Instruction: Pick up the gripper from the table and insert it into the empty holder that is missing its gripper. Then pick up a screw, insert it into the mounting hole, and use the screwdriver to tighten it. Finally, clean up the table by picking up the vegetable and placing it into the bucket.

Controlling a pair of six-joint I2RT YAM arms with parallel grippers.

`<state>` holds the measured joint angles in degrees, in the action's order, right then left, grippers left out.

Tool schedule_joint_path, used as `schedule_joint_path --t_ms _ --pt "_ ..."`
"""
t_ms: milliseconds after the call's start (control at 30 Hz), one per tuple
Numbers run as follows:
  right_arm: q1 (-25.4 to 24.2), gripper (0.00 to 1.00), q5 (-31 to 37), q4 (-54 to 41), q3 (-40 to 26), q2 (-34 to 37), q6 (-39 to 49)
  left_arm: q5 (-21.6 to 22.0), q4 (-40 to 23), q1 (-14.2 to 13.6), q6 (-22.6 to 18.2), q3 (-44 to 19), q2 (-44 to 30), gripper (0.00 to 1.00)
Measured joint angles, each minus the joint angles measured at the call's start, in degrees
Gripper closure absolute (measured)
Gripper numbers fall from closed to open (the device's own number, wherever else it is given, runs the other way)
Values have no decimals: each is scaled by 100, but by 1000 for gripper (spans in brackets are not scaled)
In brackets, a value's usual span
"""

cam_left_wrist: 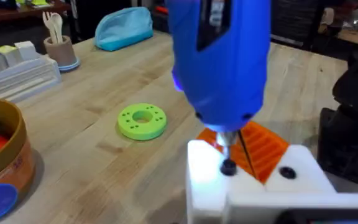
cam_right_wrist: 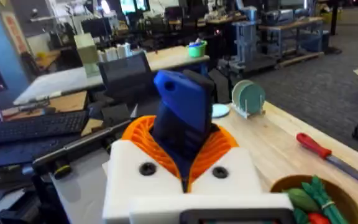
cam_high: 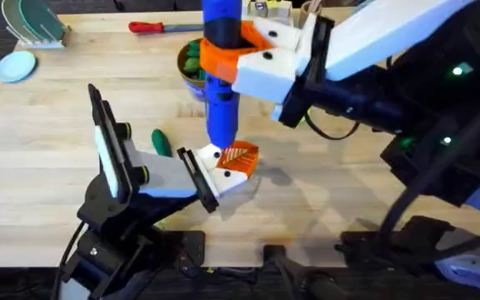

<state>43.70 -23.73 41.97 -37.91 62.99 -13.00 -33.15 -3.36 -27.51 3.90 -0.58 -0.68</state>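
Overhead, the right gripper has its white, orange-padded fingers closed around the blue screwdriver, holding it upright with the bit pointing straight down below them. Under the bit sits the white holder with the orange gripper already seated in it, and this assembly is mounted on the left arm as the left gripper's own fingertips. In the left wrist view the metal bit meets a dark screw in the mounting hole of the holder, so I judge the insertion and screw placing done and the tightening in hand. Cleaning up is left: the dark-green vegetable lies on the table just beyond the left fingers, apart from them, and the bucket stands behind the screwdriver, already holding other toy produce. Room looks fair: bare tabletop lies between the vegetable and the bucket, though the upright screwdriver and right arm stand close beside that path. The lime-green disc lies well apart from the bit, and the red-handled tool sits near the far edge.
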Motion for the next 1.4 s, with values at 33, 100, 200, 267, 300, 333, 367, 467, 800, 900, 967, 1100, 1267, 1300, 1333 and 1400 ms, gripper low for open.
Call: schedule_joint_path --t_ms 33,100,200,267,300,333,367,467,800,900,967,1100,1267,1300,1333,1400 --pt "0 982 2 85 0 1 -30 -6 0 0 0 0 1 996" --pt "0 982 7 228 0 1 -63 -6 0 0 0 0 0 996" --pt "0 982 4 265 0 1 -161 -6 0 0 0 0 2 996" --pt "0 982 4 259 0 1 -235 -6 0 0 0 0 2 996" --pt "0 982 4 262 0 2 -257 -6 0 0 0 0 2 996" --pt "0 982 2 262 0 2 -282 -6 0 0 0 0 2 996" --pt "0 982 0 258 0 1 -307 -6 0 0 0 0 2 996" --pt "0 982 2 235 0 1 -326 -6 0 0 0 0 2 996" --pt "0 982 4 -133 0 1 -280 -6 -1 0 0 0 4 996" --pt "-2 982 4 -109 0 2 -239 -6 0 0 0 0 4 996" --pt "-11 982 2 -36 0 2 -217 -6 0 0 0 0 4 996" --pt "-66 982 3 59 0 1 -194 -6 0 0 0 0 4 996" --pt "-98 982 2 55 0 1 -196 -6 0 0 0 0 4 996" --pt "-98 982 2 55 0 1 -195 -6 0 0 -1 0 4 996" --pt "-98 982 1 56 0 1 -196 -6 0 0 -1 0 4 996" --pt "-98 982 2 55 0 1 -201 -6 0 0 0 0 4 996"
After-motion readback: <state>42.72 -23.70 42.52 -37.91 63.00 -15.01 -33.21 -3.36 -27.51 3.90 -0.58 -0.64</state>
